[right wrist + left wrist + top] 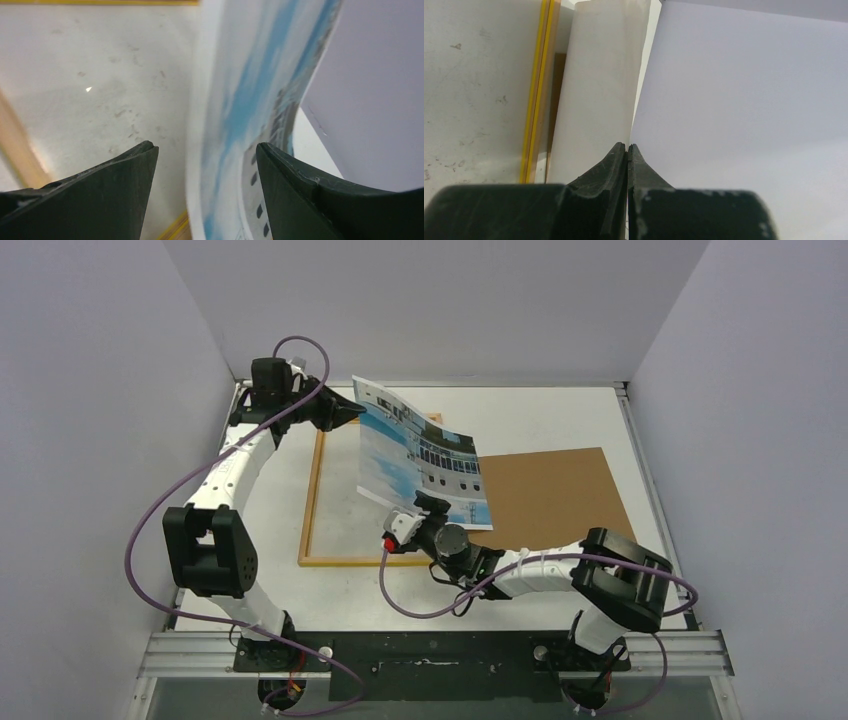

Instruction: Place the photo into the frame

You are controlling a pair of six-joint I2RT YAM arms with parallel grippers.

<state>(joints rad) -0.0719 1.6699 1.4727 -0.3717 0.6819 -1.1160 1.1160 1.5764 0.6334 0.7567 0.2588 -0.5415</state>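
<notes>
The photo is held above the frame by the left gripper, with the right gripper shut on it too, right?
No: the right gripper is open, jaws apart around the photo, as the right wrist view shows. The rest holds.

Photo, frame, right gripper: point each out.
photo (pixel 420 455): top external view, middle of printed face.
frame (pixel 312 490): top external view, left wooden rail.
right gripper (pixel 205 146): right wrist view, midway between its open fingertips.
</notes>
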